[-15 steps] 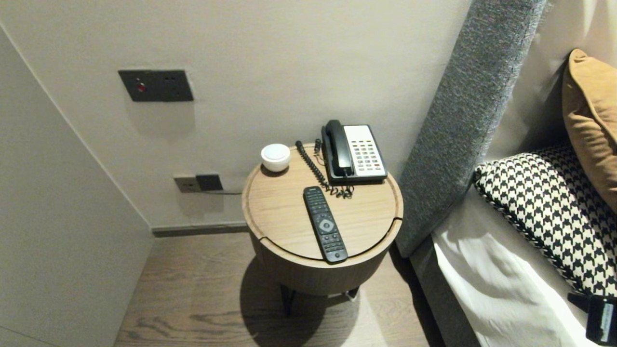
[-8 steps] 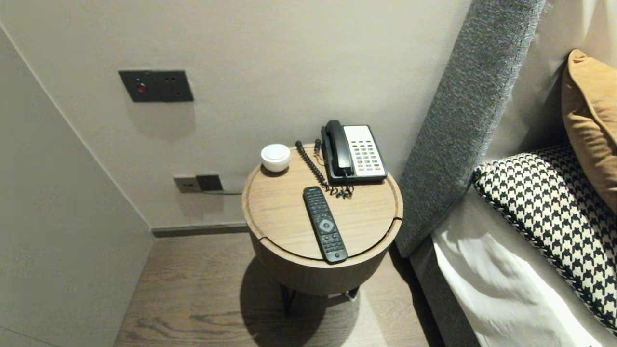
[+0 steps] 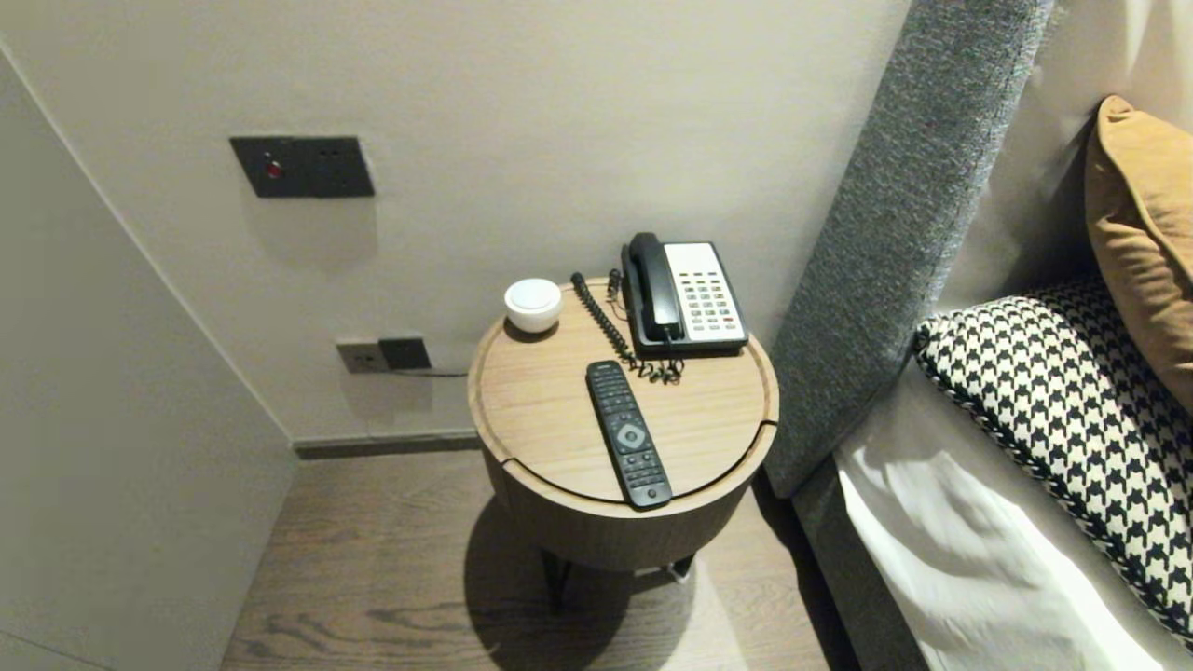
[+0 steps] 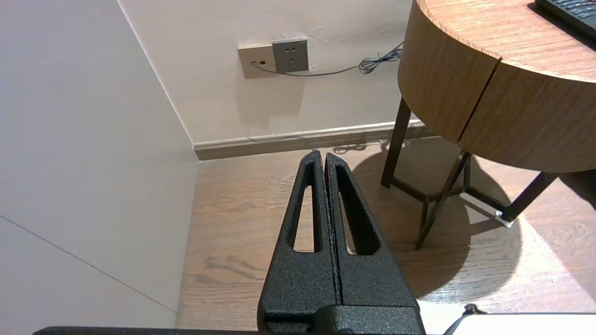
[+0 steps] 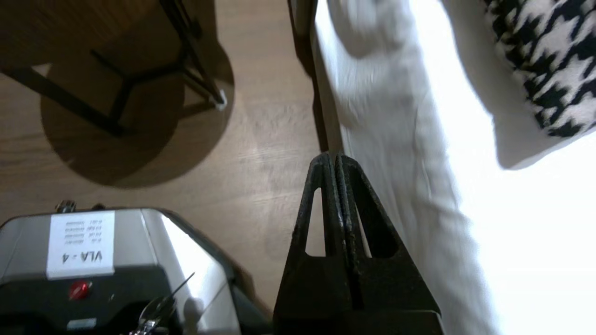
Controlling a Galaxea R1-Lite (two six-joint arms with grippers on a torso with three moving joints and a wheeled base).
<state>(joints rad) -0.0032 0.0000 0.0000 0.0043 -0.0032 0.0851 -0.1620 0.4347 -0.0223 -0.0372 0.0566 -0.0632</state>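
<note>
Bed fills the right of the head view, its white sheet lying under a houndstooth pillow. Only the right wrist view shows the right fingers, clenched on nothing and pointing at the bed's edge where sheet meets floor, with the robot's grey base beside them. A round wooden desk stands between wall and bed. It carries a telephone at the back, a black remote reaching its front edge, and a small white round object at the back left. Only the left wrist view shows the left fingers, pressed together and empty, low over the floorboards, near the desk's legs but apart from them.
</note>
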